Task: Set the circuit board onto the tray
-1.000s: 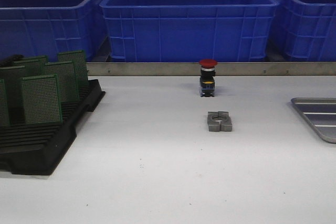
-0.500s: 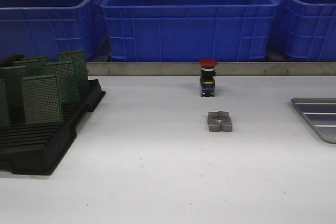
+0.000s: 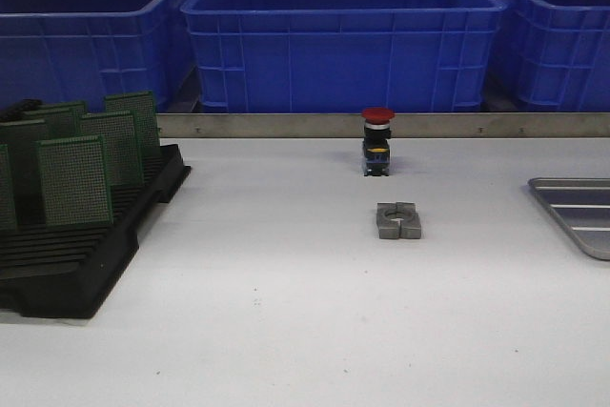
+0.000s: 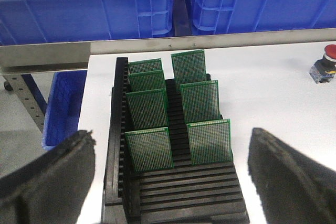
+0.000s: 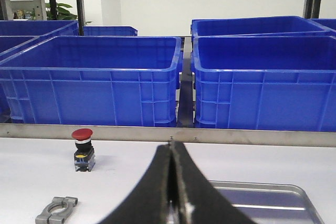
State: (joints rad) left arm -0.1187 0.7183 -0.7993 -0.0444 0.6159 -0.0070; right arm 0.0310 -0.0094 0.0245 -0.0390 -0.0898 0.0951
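Circuit boards upright in our rack.
Our left pincer is spread; right pincer pressed together, tray bare.

Circuit boards: green, fine dotted grid. Rack: black, ribbed with slots. Bins, upper frame: saturated blue, ribbed walls. Tray, right edge: silvery grey, ribbed. Push button: red cap, black body, yellow band. Clamp block: dull grey. Table: white. Gripper fingers: black.
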